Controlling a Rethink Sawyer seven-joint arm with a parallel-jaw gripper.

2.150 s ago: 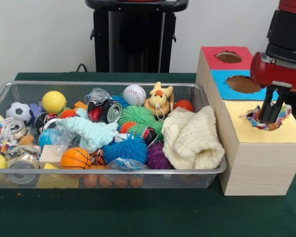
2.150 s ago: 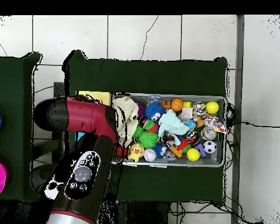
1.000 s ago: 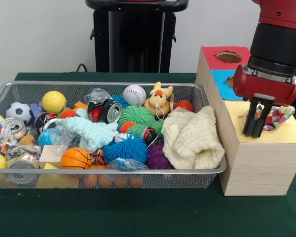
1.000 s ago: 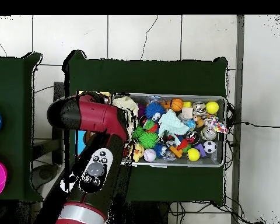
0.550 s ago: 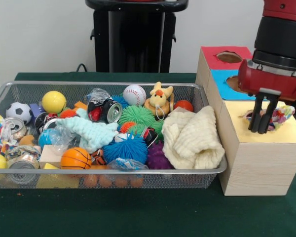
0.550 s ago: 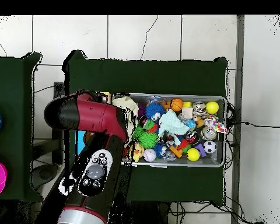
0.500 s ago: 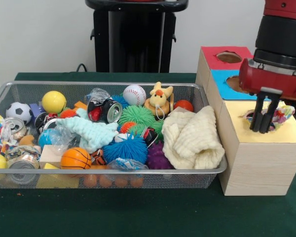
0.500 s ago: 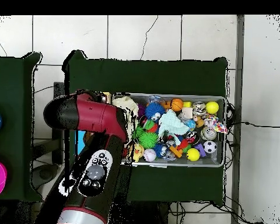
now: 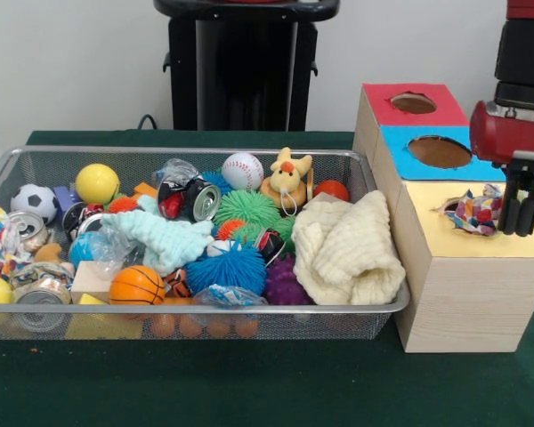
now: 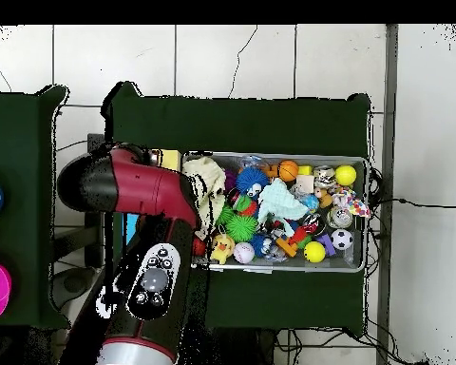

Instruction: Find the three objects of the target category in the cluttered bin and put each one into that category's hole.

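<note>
A multicoloured patterned cloth (image 9: 474, 211) sits bunched in the hole of the yellow-topped box section (image 9: 481, 245), partly sticking out. My gripper (image 9: 519, 229) hangs just right of that cloth, above the yellow top, fingers together and holding nothing. A cream knitted cloth (image 9: 349, 249) lies at the right end of the wire bin (image 9: 196, 309), and a light-blue cloth (image 9: 165, 238) lies among the toys in its middle. In the overhead view the red arm (image 10: 142, 204) covers the box and hides the gripper.
The box also has a red section with a hole (image 9: 413, 102) and a blue section with a hole (image 9: 439, 151). The bin holds balls, spiky toys, cans, a plush duck (image 9: 286, 181) and plastic bags. Dark green cloth covers the table (image 9: 249, 382).
The gripper started at the yellow hole, swung left, then moved right past the hole in the front view. The patterned cloth stays in the hole's mouth.
</note>
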